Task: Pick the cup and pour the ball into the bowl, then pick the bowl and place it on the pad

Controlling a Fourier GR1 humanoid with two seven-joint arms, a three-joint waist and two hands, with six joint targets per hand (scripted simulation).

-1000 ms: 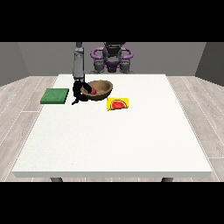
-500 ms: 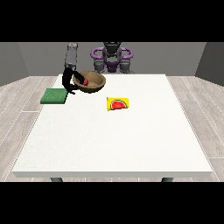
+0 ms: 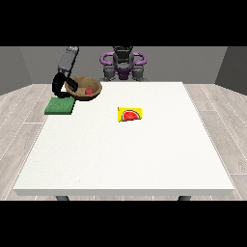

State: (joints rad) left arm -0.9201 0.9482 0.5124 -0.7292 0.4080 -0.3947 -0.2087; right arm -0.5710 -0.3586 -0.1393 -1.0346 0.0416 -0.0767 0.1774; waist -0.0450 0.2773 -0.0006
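A brown wooden bowl [image 3: 83, 89] with a red ball [image 3: 89, 90] inside hangs just above the table at the far left. The black hand at the view's left [image 3: 60, 87] is curled round the bowl's left rim. A green square pad [image 3: 59, 106] lies flat on the table, below and to the left of the bowl. The yellow cup [image 3: 130, 114], printed with a watermelon slice, lies on its side near the table's middle. No hand shows at the view's right.
The robot's torso [image 3: 123, 61] with purple upper arms stands behind the table's far edge. The white table [image 3: 125, 154] stretches wide towards the camera. The pad sits close to the table's left edge.
The hand at the view's left has carried the bowl leftwards and slightly up, from beside the cup's area to next to the green pad. The cup has stayed put.
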